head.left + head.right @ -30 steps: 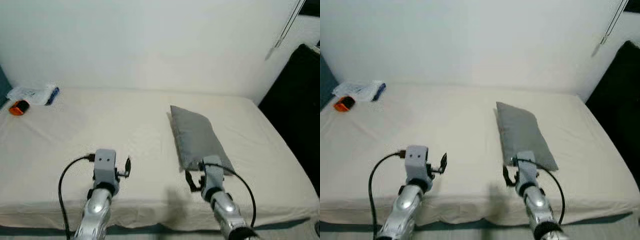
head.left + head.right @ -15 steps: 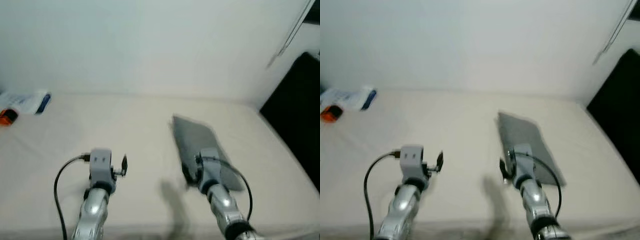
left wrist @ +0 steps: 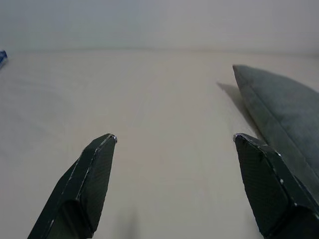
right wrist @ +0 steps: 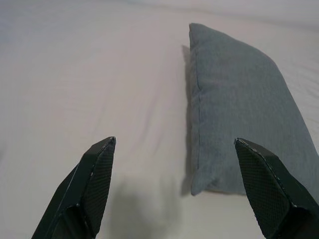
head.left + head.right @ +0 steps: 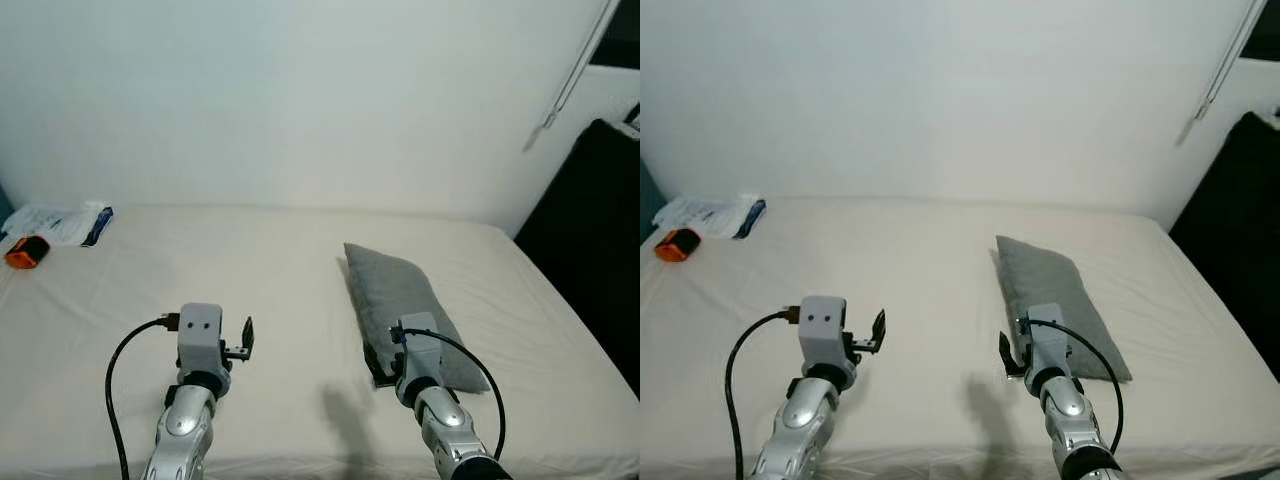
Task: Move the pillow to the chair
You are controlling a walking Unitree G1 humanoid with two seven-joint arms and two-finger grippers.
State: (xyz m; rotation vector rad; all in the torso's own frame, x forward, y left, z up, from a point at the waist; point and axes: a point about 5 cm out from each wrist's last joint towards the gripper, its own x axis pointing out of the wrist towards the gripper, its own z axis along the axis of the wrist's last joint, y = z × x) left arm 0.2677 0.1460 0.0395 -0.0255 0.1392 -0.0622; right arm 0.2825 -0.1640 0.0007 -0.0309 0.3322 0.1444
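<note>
Far left on the bed (image 5: 270, 260): one orange object (image 5: 24, 252), touching one white packet with blue trim (image 5: 62, 222), both by the wall, well apart from everything else. Too small to identify further.

Left of centre: left gripper (image 3: 174, 144) held above bare sheet, fingers (image 3: 92, 181) spread wide, nothing between them. One black cable (image 5: 120, 375) looping off the left wrist.

Right of centre: one grey pillow (image 5: 405, 300), lying flat on the bed, long axis running away from the robot, near end closest to the bed's front edge. Right gripper (image 4: 174, 144) just short of the pillow's near left corner, fingers (image 4: 94, 184) spread apart, gripping nothing; near corner sits between the two fingertips in the right wrist view, no contact visible. One black cable (image 5: 480, 370) arcing over the right wrist, crossing in front of the pillow's near end in the head views.

Far right: dark upright shape (image 5: 590, 250) beside the bed, unclear what. One thin cord (image 5: 570, 70) hanging against the wall above it.

Left wrist view: pillow edge (image 3: 279, 124) seen side-on, with shadow. Right wrist view: pillow's top surface and seam. Head views alone: both arms, orange object.

Count: two grippers, one pillow, one bed.
</note>
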